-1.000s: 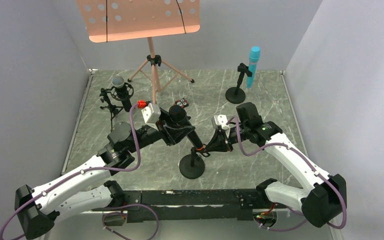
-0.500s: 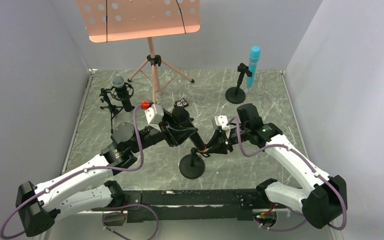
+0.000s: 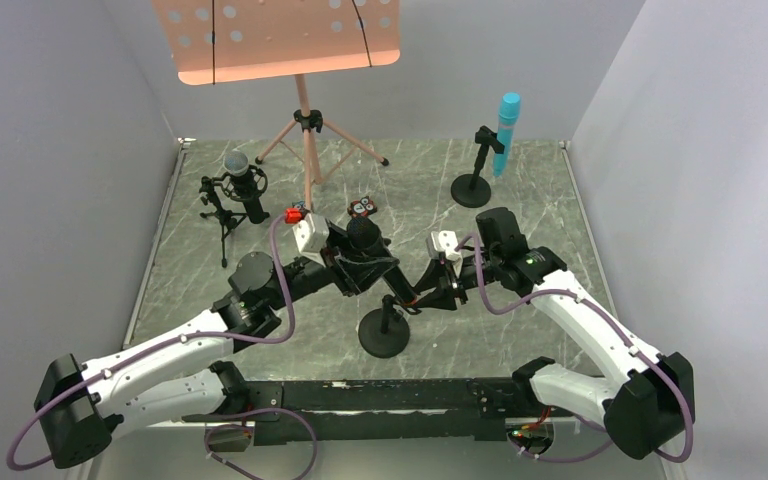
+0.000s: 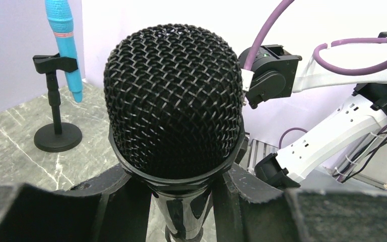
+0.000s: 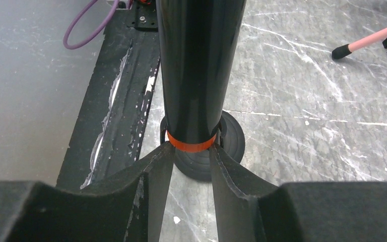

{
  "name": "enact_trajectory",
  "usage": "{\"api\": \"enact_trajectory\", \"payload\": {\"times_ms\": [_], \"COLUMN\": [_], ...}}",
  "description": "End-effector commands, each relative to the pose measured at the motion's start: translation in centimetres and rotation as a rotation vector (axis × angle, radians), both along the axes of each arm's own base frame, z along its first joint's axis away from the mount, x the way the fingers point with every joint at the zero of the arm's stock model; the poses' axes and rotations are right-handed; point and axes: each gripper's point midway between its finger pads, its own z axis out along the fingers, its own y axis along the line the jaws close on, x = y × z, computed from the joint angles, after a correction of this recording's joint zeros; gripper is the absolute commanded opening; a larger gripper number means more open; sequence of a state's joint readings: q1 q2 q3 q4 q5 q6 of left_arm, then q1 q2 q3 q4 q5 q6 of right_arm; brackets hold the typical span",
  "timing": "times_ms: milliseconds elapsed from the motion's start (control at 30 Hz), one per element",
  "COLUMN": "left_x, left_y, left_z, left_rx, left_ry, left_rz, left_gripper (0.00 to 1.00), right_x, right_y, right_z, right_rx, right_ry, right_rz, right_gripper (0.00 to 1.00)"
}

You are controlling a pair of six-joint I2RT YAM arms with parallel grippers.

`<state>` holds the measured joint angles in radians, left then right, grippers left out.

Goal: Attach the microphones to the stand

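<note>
Item: black microphone (image 3: 380, 268), one of three, lying on a slant above the middle of the desk (image 3: 560, 250), with its mesh head pointing up and left and its orange band (image 5: 190, 143) hanging low over the round-based stand (image 3: 384, 335) nearest the arms. Left gripper (image 4: 181, 194): it is clamping the body just under the mesh head, partly closed with a finger on each side, and is carrying the weight. Right gripper (image 5: 190, 151): its fingers are flanking the orange band in a narrow gap, and whether they are pressing on it or just clear of it cannot be told. Stand clip: two dark prongs are showing beside the band, but whether the body is seated in them is hidden. Other stock: the turquoise microphone (image 3: 507, 125) is sitting in the clip of the far-right stand (image 3: 472, 188), and the silver-headed microphone (image 3: 241, 172) is sitting on the small tripod (image 3: 222, 215) at the far left. Handling note, as a judgement: the left gripper should be pushing the body along its own slant into the clip. The right gripper should be guiding the lower end without pinching it, and neither should be letting go until the clip is bearing the load.
</note>
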<state>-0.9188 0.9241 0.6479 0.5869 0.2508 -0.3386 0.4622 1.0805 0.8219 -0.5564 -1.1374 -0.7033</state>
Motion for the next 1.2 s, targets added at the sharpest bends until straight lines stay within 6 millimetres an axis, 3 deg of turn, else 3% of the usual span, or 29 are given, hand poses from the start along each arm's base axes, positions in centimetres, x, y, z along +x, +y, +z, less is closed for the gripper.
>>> {"api": "enact_trajectory", "payload": {"times_ms": [0, 567, 933, 1167], "left_x": [0.0, -0.2, 0.5, 0.9], "left_y": [0.2, -0.2, -1.1, -0.6], "left_z": [1.8, -4.2, -7.9, -8.1], "left_rx": [-0.088, 0.135, 0.212, 0.292], "left_ry": [-0.034, 0.027, 0.091, 0.142], "left_rz": [0.011, -0.008, -0.009, 0.013], "left_gripper": [0.00, 0.00, 0.00, 0.00], "right_x": [-0.2, 0.5, 1.5, 1.2], "right_y": [0.0, -1.0, -3.5, -3.3], "right_z": [-0.3, -0.8, -0.3, -0.5], "right_rx": [0.005, -0.021, -0.021, 0.001], "right_ry": [0.001, -0.003, -0.044, -0.043], "right_rz": [0.013, -0.013, -0.064, -0.045], "right_gripper": [0.45, 0.50, 0.58, 0.56]}}
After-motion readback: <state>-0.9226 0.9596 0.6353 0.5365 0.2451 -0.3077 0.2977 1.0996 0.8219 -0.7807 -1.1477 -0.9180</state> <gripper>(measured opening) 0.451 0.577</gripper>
